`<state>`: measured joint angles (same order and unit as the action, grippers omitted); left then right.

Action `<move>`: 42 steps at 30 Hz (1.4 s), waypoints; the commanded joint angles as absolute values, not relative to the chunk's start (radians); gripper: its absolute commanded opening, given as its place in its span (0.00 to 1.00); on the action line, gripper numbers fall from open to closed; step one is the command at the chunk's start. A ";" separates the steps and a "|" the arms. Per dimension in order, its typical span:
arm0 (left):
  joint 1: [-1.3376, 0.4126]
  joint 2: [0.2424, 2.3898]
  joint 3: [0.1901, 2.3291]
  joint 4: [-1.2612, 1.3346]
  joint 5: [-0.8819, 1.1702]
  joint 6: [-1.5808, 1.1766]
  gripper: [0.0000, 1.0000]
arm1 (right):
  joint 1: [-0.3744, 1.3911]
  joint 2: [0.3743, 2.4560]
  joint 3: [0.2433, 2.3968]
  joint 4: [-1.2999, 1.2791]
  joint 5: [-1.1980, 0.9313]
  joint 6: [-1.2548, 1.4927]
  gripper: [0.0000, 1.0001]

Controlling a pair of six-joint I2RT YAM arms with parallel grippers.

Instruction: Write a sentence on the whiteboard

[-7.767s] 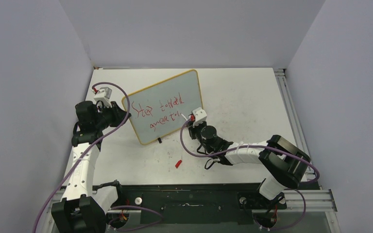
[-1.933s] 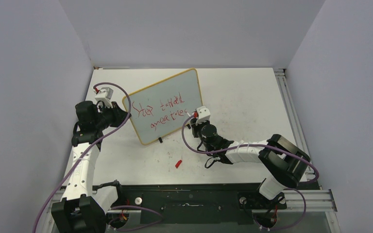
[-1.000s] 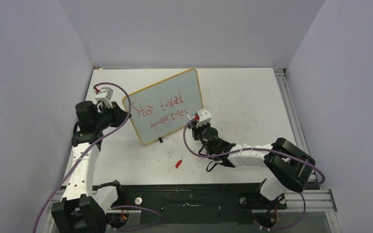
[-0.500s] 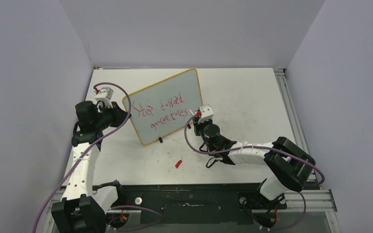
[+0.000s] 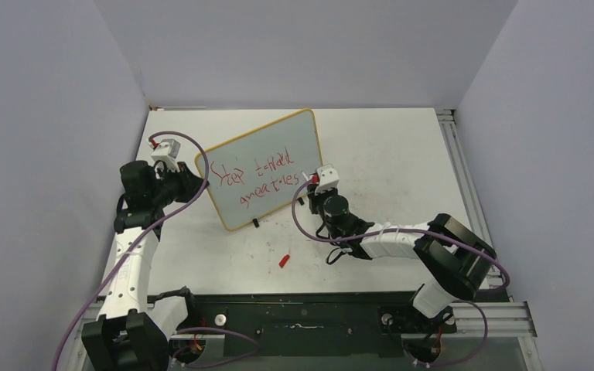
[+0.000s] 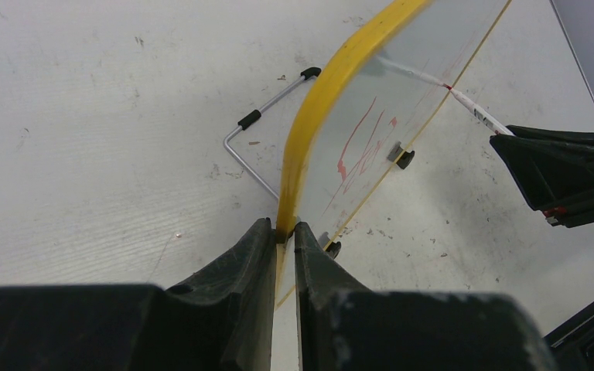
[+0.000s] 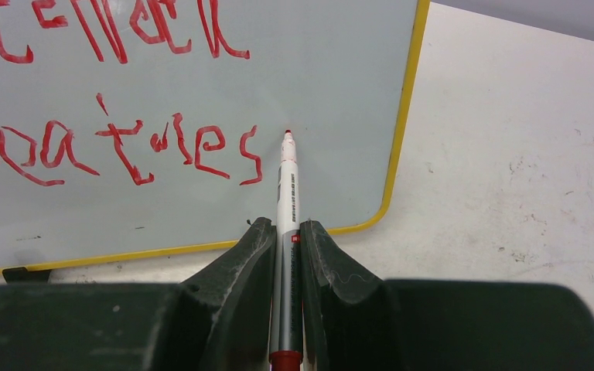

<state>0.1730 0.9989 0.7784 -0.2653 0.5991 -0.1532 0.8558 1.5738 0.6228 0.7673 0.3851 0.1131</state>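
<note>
Left jaws: the left gripper [image 6: 285, 228] is pinched tight on the left edge of the whiteboard [image 5: 274, 139] — its yellow frame rises from between the two black fingers.
Right jaws: the right gripper [image 7: 288, 224] is clamped on a marker [image 7: 287, 193], with the barrel lying in the slot between the fingers.
Marker direction: its long axis runs straight ahead of the right jaws. The red tip meets its own reflection on the board face, so it touches.
Board position: it stands tilted back on the table [image 5: 387, 154] between the two grippers, on small black feet [image 6: 404, 158]. A thin wire stand [image 6: 249, 120] props it from behind, ahead and left of the left jaws.
Sentence: the sentence [image 5: 228, 176] is in red, thin and uneven, in two lines along the board's long side. The lower line ends just left of the marker tip.
Edges: the rounded lower right corner of the frame lies ahead and right of the right jaws. A narrow bare strip of board separates the tip from the frame.
Materials: the board face is smooth, pale and glossy, the frame is thin, and the table is white and scuffed. The fingers are matte black.
Open room: a broad stretch of tabletop lies right of the right jaws — behind them, toward the arm bases, lies a small red cap [image 5: 284, 260].
</note>
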 commanded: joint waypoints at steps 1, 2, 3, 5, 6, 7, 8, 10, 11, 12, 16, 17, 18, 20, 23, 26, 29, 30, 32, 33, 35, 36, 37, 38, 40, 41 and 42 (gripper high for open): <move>0.177 0.988 0.784 -0.264 0.593 -0.152 0.00 | 0.847 1.592 0.668 0.826 0.373 0.103 0.05; 0.176 0.987 0.784 -0.264 0.593 -0.152 0.00 | 0.848 1.593 0.668 0.825 0.369 0.103 0.05; 0.176 0.986 0.783 -0.264 0.594 -0.152 0.00 | 0.848 1.594 0.667 0.824 0.365 0.103 0.05; 0.177 0.985 0.784 -0.264 0.594 -0.152 0.00 | 0.849 1.598 0.664 0.820 0.360 0.104 0.05; 0.177 0.986 0.783 -0.264 0.595 -0.152 0.00 | 0.849 1.598 0.662 0.820 0.355 0.105 0.05; 0.177 0.986 0.784 -0.264 0.593 -0.152 0.00 | 0.849 1.599 0.657 0.818 0.351 0.111 0.05; 0.177 0.986 0.783 -0.264 0.594 -0.152 0.00 | 0.851 1.599 0.653 0.817 0.346 0.115 0.05; 0.178 0.984 0.782 -0.263 0.594 -0.152 0.00 | 0.852 1.600 0.644 0.813 0.336 0.121 0.05; 0.178 0.985 0.781 -0.264 0.594 -0.153 0.00 | 0.855 1.601 0.640 0.813 0.333 0.124 0.05; 0.178 0.985 0.782 -0.264 0.595 -0.153 0.00 | 0.857 1.602 0.635 0.813 0.329 0.126 0.05; 0.177 0.984 0.781 -0.263 0.594 -0.153 0.00 | 0.867 1.603 0.624 0.808 0.331 0.130 0.05; 0.177 0.985 0.781 -0.264 0.594 -0.153 0.00 | 0.867 1.603 0.622 0.807 0.333 0.132 0.05; 0.177 0.985 0.782 -0.264 0.594 -0.153 0.00 | 0.869 1.605 0.619 0.806 0.337 0.133 0.05; 0.177 0.984 0.782 -0.264 0.594 -0.153 0.00 | 0.869 1.607 0.617 0.799 0.354 0.137 0.05; 0.177 0.983 0.782 -0.263 0.592 -0.153 0.00 | 0.867 1.605 0.617 0.788 0.383 0.147 0.05; 0.177 0.983 0.782 -0.264 0.593 -0.153 0.00 | 0.864 1.599 0.616 0.781 0.404 0.151 0.05; 0.176 0.983 0.782 -0.263 0.594 -0.153 0.00 | 0.859 1.597 0.614 0.773 0.418 0.156 0.05; 0.178 0.983 0.781 -0.264 0.594 -0.153 0.00 | 0.857 1.596 0.614 0.771 0.420 0.158 0.05; 0.178 0.983 0.781 -0.264 0.593 -0.153 0.00 | 0.854 1.600 0.612 0.767 0.421 0.160 0.05; 0.177 0.983 0.782 -0.263 0.594 -0.153 0.00 | 0.854 1.601 0.612 0.766 0.423 0.163 0.05; 0.177 0.984 0.782 -0.264 0.595 -0.153 0.00 | 0.850 1.604 0.610 0.763 0.422 0.165 0.05; 0.177 0.983 0.782 -0.264 0.594 -0.153 0.00 | 0.851 1.604 0.608 0.762 0.423 0.167 0.05; 0.178 0.984 0.781 -0.264 0.594 -0.153 0.00 | 0.851 1.603 0.608 0.761 0.421 0.168 0.05; 0.177 0.985 0.782 -0.264 0.594 -0.153 0.00 | 0.851 1.606 0.607 0.760 0.418 0.170 0.05; 0.177 0.985 0.781 -0.263 0.594 -0.153 0.00 | 0.851 1.608 0.605 0.758 0.414 0.173 0.05; 0.178 0.985 0.782 -0.263 0.594 -0.153 0.00 | 0.850 1.610 0.604 0.757 0.412 0.175 0.05; 0.177 0.984 0.782 -0.262 0.594 -0.153 0.00 | 0.851 1.612 0.603 0.755 0.409 0.175 0.05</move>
<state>0.1730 0.9966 0.7784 -0.2657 0.5999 -0.1532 0.8566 1.6009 0.6094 0.7391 0.4042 0.1528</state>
